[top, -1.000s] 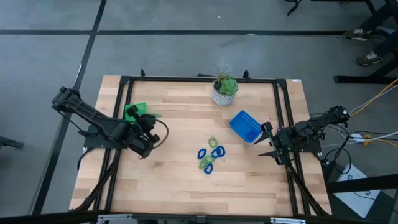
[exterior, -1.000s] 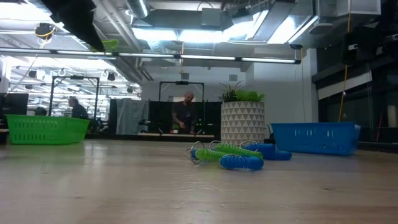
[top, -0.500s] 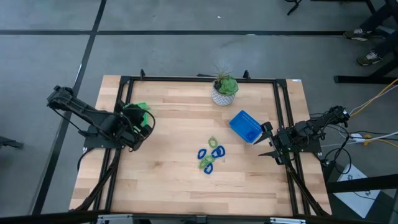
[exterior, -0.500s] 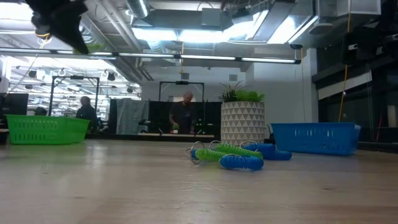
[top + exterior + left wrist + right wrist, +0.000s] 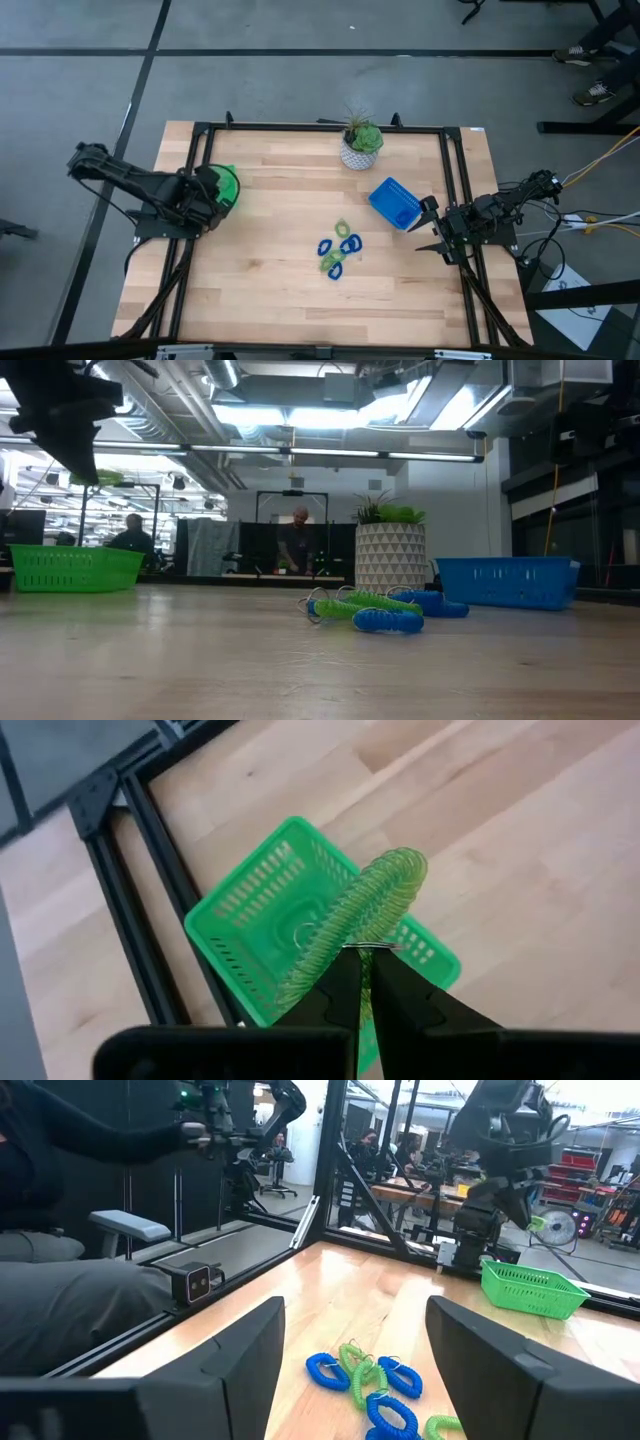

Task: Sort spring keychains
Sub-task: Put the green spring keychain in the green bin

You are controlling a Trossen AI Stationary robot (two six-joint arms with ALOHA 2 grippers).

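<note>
My left gripper (image 5: 213,192) hangs over the green tray (image 5: 226,184) at the table's left side, shut on a light green spring keychain (image 5: 352,923). The tray (image 5: 262,925) lies directly beneath it in the left wrist view. The other spring keychains (image 5: 338,251), blue and light green, lie in a small pile mid-table (image 5: 375,610) (image 5: 368,1375). My right gripper (image 5: 428,226) waits open at the table's right edge, beside the blue tray (image 5: 394,202), touching nothing. My left gripper (image 5: 365,960) pinches the light green keychain between its two fingertips, on the coil's side (image 5: 340,942) near the middle of the loop. The fingers come from above, pointing down. The keychain is lifted clear, above the green tray.
A potted plant in a white pot (image 5: 360,148) stands at the far edge (image 5: 390,555). The blue tray (image 5: 505,581) sits right of the pile. A black frame (image 5: 190,150) runs around the table. Bare wood lies along the near side. People stand in the room behind.
My left gripper, still shut on the green keychain, has travelled toward the table's left edge, from beside the green tray to over it, and has come lower in the low view. The pile, the trays and my right arm have kept still.
</note>
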